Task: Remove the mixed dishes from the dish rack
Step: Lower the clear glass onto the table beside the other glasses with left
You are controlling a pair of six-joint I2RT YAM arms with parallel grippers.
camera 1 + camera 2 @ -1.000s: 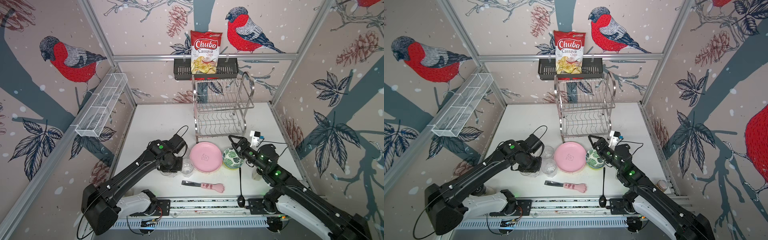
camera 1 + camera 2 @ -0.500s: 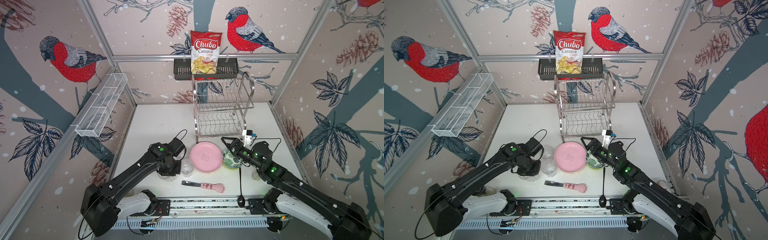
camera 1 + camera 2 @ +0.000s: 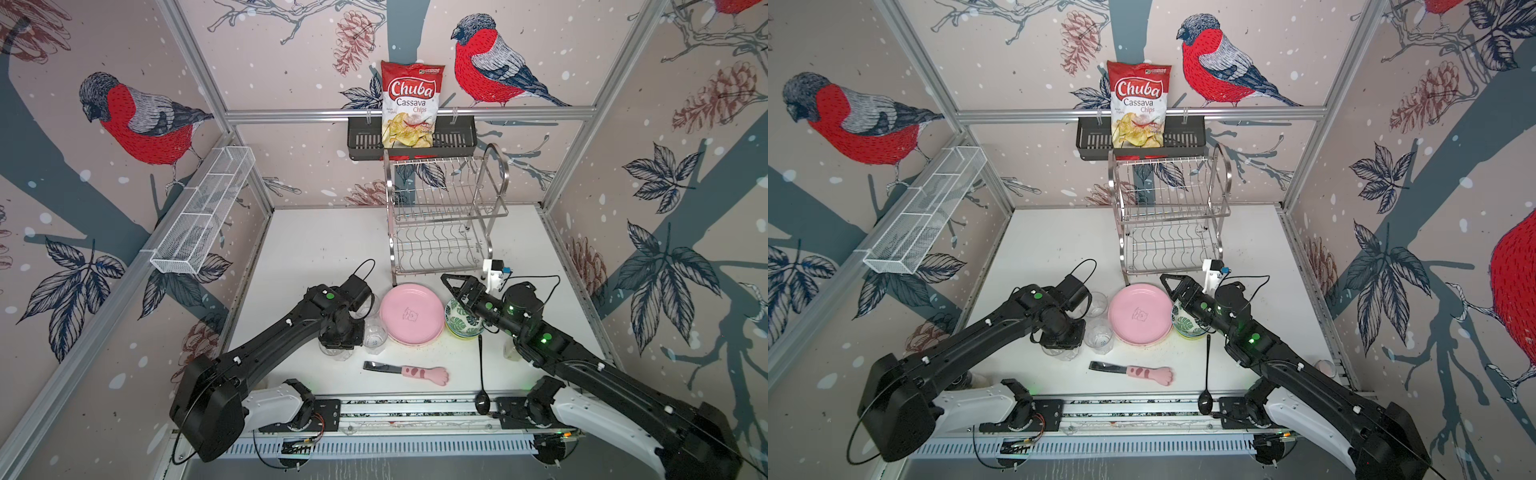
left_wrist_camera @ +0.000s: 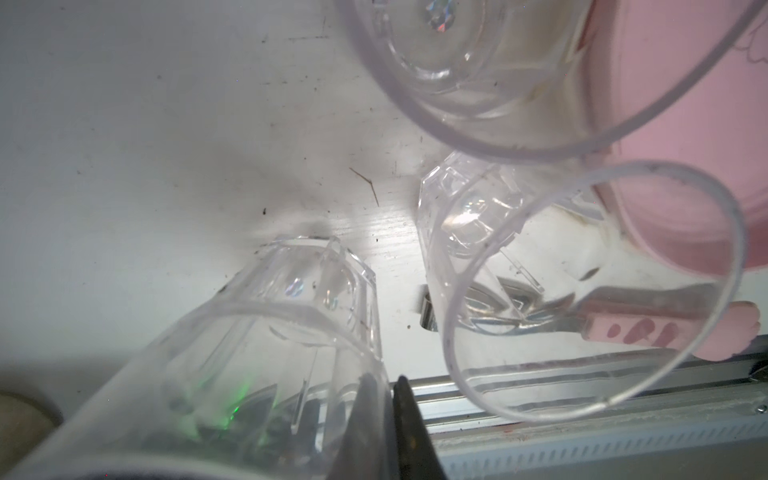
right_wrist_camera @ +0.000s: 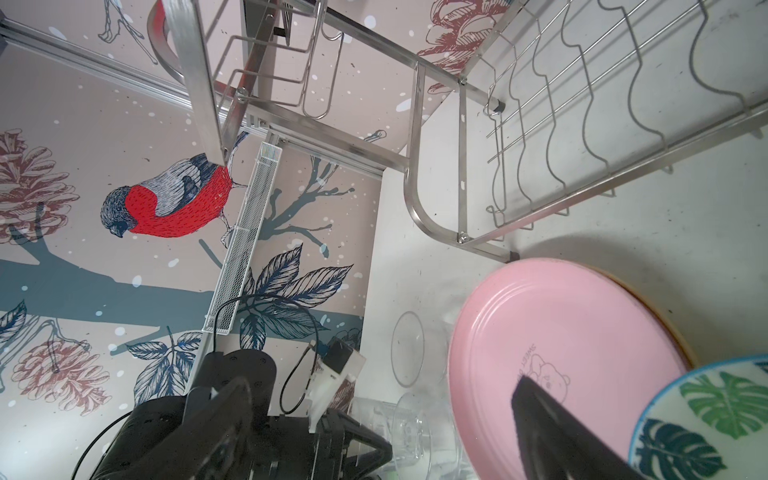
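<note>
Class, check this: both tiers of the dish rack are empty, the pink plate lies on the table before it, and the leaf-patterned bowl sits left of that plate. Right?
Not quite: the leaf-patterned bowl sits right of the pink plate, not left, as both top views show. The dish rack is indeed empty, the plate on the table before it.

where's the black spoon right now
In both top views the black spoon lies flat on the right half of the table. It sits just in front of the green-leaf bowl and to the right of the pink paw-handled tool.
</note>
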